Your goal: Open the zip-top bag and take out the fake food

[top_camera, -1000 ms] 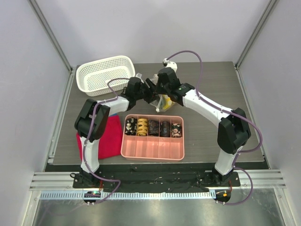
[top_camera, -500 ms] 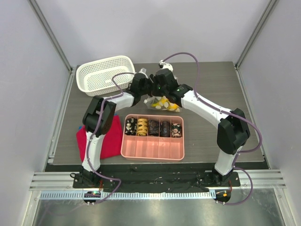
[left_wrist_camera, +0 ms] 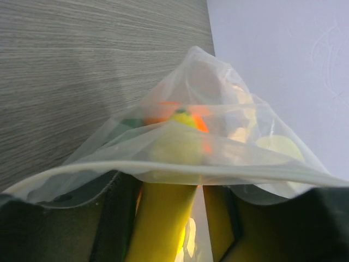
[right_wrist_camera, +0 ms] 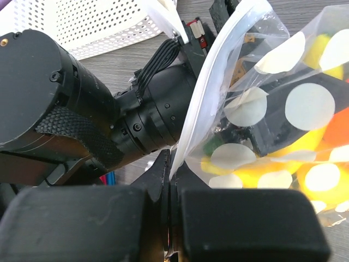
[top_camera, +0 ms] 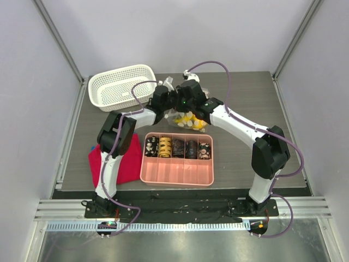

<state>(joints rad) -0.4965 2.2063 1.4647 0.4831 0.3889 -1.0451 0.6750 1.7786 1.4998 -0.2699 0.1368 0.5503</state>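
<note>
White lattice basket (top_camera: 121,85) stands far left. Next to it the left tool (top_camera: 170,100) has reached forward to the zip-top bag (top_camera: 188,121), a thin spotted film sagging over the grey wood-grain tabletop (top_camera: 245,103); whether this tool grips, I cannot tell. The right tool (right_wrist_camera: 170,164) is clenched on the stiff zip rim, and the bag is already open. Smooth yellow and orange fake food (right_wrist_camera: 262,176) is not yet out.

Right arm (top_camera: 234,123) outstretched, jaws clamped.
</note>
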